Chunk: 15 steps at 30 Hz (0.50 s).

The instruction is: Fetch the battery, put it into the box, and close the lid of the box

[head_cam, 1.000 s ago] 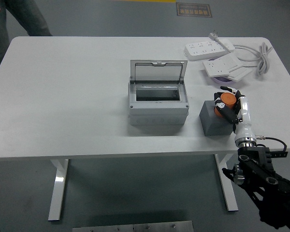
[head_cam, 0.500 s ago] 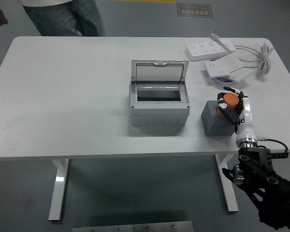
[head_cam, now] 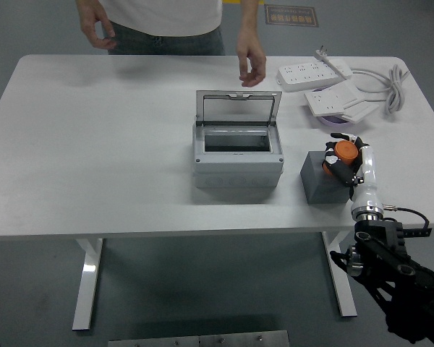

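We see the white table (head_cam: 94, 159) with a person (head_cam: 163, 18) standing at its far edge, both hands hanging empty. The grey box (head_cam: 238, 155) sits mid-table, lid (head_cam: 237, 110) upright. Near the right edge, our right hand (head_cam: 347, 165) grips the orange battery (head_cam: 342, 151) above a grey block (head_cam: 320, 181).

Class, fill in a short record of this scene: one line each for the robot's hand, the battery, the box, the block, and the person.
Right hand: fingers closed around the battery, over the grey block
Orange cylindrical battery: held, not yet in the box
Grey plastic box: hinged lid upright, open
Dark grey block: right of the box
Person: at the far side, one hand hanging above the lid
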Each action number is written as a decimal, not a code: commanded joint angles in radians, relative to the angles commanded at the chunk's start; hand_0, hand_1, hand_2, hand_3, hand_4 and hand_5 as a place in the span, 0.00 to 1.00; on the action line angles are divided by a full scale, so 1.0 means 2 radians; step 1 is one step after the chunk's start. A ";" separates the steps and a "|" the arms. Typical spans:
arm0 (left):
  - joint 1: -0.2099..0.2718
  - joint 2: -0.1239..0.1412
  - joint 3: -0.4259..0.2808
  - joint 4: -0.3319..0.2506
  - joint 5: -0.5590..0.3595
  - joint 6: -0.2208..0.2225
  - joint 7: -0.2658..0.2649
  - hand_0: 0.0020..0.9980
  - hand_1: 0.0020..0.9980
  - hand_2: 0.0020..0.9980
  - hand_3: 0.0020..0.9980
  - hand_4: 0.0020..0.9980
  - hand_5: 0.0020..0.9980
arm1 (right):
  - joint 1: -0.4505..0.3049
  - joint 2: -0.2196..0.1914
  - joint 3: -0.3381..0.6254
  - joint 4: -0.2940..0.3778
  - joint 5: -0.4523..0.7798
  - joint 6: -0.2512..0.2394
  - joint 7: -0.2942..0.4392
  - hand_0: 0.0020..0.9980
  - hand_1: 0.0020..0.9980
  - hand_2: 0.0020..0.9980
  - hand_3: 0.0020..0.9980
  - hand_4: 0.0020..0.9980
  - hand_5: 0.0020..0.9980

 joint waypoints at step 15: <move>-0.001 -0.001 -0.001 0.000 0.004 -0.002 0.001 0.57 0.71 0.65 0.61 0.70 0.17 | 0.016 -0.005 -0.010 0.019 -0.022 -0.006 -0.010 0.48 0.42 0.46 0.52 0.47 0.00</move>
